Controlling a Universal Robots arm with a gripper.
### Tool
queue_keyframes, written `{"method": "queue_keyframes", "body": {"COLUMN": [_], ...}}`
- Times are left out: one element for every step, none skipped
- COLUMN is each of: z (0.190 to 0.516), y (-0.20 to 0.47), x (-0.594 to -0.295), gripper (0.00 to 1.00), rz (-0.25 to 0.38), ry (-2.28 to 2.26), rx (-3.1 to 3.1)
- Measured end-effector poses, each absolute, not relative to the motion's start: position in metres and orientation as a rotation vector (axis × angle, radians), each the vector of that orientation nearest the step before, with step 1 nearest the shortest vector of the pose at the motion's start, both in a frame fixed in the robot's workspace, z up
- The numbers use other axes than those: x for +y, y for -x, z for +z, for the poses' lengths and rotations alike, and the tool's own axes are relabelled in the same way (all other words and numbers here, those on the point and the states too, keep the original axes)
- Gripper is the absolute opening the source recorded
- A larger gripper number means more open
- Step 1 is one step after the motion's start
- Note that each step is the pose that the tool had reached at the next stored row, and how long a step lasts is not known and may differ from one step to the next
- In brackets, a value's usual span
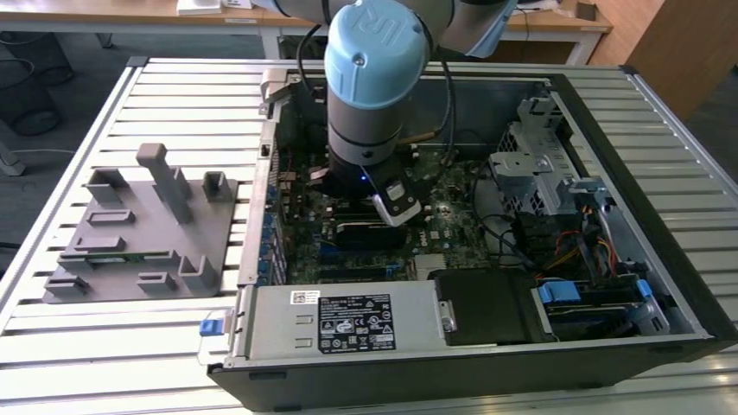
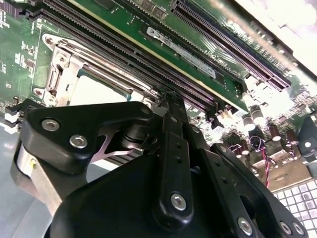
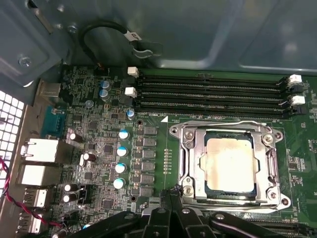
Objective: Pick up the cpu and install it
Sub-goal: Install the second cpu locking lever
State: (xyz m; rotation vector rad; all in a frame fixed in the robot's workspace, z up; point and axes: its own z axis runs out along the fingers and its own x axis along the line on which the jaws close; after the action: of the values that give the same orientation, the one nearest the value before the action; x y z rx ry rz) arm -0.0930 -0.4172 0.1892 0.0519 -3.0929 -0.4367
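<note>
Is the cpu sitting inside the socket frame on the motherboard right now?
Yes, in the first wrist view the cpu lies flat within the metal socket frame, with the end effector beside the frame's edge.

Exterior view high above open computer case [image 1: 645,285]; both wrist views close over motherboard [image 3: 104,148].

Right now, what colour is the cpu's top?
Pale silver with tan smudges, clearest in the first wrist view.
</note>
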Motion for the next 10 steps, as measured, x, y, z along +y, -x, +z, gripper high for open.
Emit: {"method": "queue_keyframes", "body": {"z": [0.1892,0.1892,0.1892,0.1893,0.1893,0.1893,0.1893,0.1894,0.1895,0.1899], "y": [0.093,0.0929,0.0929,0.0929,0.0928,0.0929,0.0929,0.093,0.0931,0.0931], "x": [-0.4171,-0.417,-0.4171,-0.4172,-0.4173,-0.4173,-0.4173,-0.4173,-0.4173,-0.4172], "gripper": [0.11,0.11,0.11,0.11,0.11,0.11,0.11,0.11,0.11,0.11], "rz": [-0.426,-0.413,-0.398,-0.386,-0.383,-0.382,-0.382,-0.384,-0.386,-0.387], "ry": [-0.052,-0.052,-0.052,-0.052,-0.052,-0.052,-0.052,-0.052,-0.051,-0.051], "rx": [-3.094,-3.096,-3.098,-3.099,-3.099,-3.099,-3.099,-3.099,-3.099,-3.099]}}
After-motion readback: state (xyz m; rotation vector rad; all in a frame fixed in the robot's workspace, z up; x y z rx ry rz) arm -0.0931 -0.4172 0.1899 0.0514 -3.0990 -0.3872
